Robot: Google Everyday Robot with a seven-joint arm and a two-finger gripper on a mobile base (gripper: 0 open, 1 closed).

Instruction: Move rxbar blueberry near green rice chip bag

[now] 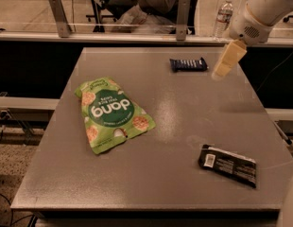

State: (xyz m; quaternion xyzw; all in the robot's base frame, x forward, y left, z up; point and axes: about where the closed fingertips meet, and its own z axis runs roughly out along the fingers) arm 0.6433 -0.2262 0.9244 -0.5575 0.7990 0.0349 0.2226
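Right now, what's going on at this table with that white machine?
A one-armed robot is meant to move the slim navy-blue snack bar next to the flat bright green chip pouch. Its cream-coloured tool hovers above the grey table, just right of the bar and not touching it. The bar lies toward the far side, well apart from the pouch on the left. A larger black wrapper lies untouched at the near right.
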